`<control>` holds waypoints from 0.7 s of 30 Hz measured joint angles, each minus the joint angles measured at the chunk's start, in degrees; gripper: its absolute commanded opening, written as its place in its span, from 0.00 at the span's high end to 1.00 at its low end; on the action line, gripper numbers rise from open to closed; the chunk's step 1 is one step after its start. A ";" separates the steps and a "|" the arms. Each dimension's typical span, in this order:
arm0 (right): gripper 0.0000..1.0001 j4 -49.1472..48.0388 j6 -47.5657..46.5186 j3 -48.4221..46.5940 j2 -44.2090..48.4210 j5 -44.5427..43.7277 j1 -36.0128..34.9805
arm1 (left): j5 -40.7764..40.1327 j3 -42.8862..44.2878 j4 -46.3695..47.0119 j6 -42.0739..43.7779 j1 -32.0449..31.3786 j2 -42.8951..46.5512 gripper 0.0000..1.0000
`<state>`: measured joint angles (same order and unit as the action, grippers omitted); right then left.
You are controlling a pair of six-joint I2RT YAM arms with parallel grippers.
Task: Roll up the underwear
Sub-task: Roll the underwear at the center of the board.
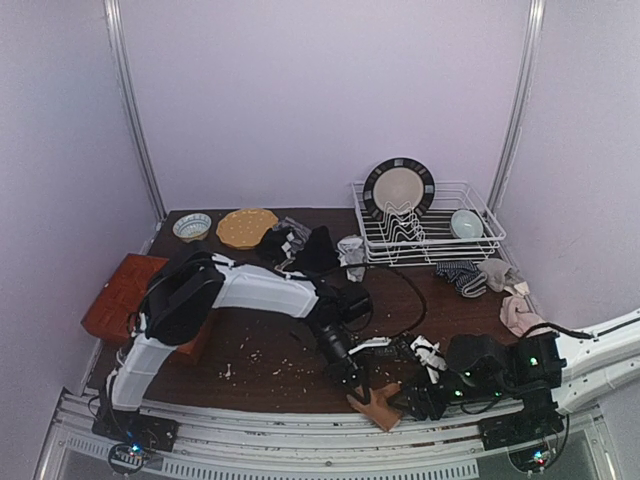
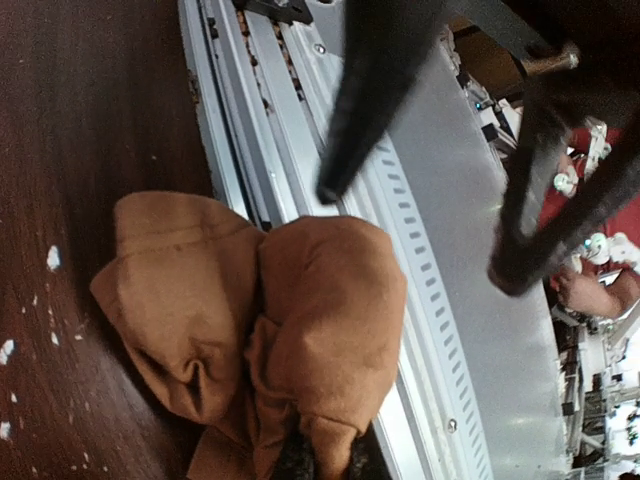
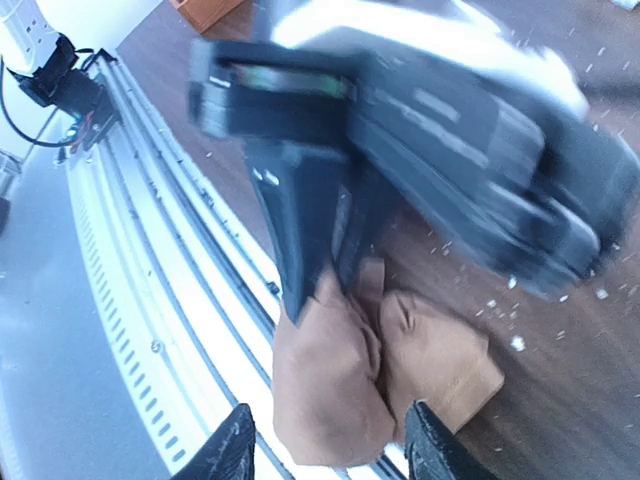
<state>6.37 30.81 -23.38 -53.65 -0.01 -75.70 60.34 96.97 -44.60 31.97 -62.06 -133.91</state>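
The tan-brown underwear (image 1: 378,406) lies bunched in two lobes at the table's front edge, partly over the metal rail; it also shows in the left wrist view (image 2: 300,320) and the right wrist view (image 3: 340,380). My left gripper (image 1: 352,384) is shut on its far end, with cloth pinched between the dark fingertips (image 2: 325,462). My right gripper (image 1: 415,403) is open, and its fingers (image 3: 232,450) straddle the near lobe without touching it. A black underwear pile (image 1: 300,246) and a pale garment (image 1: 351,250) lie at the back.
A white dish rack (image 1: 480,245) holds a plate (image 1: 399,190) and a bowl (image 1: 466,223) at the back right. A striped sock (image 1: 458,272) and a pinkish cloth (image 1: 516,312) lie right. A blue bowl (image 1: 192,226), a yellow plate (image 1: 247,228) and a red-brown box (image 1: 125,295) sit left. Crumbs dot the table.
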 measured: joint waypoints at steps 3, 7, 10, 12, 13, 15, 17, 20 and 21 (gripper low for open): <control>0.50 3.08 -1.07 -2.91 -1.97 -4.79 -3.08 | 1.46 7.10 -5.51 -2.08 0.00 -4.70 1.00; 0.51 5.97 -2.40 -6.84 -6.99 -8.90 -7.15 | 3.26 14.23 -12.26 -4.52 0.07 -9.31 1.00; 0.51 7.76 -2.84 -9.14 -11.17 -11.28 -9.03 | 4.66 16.52 -15.41 -5.70 0.26 -11.15 1.00; 0.50 8.96 -2.91 -10.23 -13.62 -12.35 -9.64 | 5.44 16.74 -16.15 -6.12 0.44 -11.61 1.00; 0.50 9.38 -2.95 -10.60 -14.78 -12.83 -9.81 | 5.84 16.74 -16.59 -6.32 0.52 -11.80 1.00; 0.50 10.12 -2.86 -10.97 -16.41 -13.38 -10.05 | 6.47 16.74 -17.03 -6.73 0.68 -12.07 1.00; 0.51 10.80 -2.47 -11.10 -18.14 -13.66 -10.23 | 6.62 16.79 -17.18 -7.10 0.81 -12.13 1.00; 0.59 11.23 -1.53 -11.32 -21.07 -13.73 -10.29 | 6.78 17.00 -17.44 -7.65 0.90 -12.33 1.00; 0.67 11.23 -1.01 -11.63 -22.14 -13.70 -10.29 | 6.84 17.11 -17.55 -7.85 0.90 -12.41 1.00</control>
<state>17.61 29.80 -35.00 -75.79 -13.72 -86.00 67.18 114.08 -62.15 24.12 -61.17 -146.32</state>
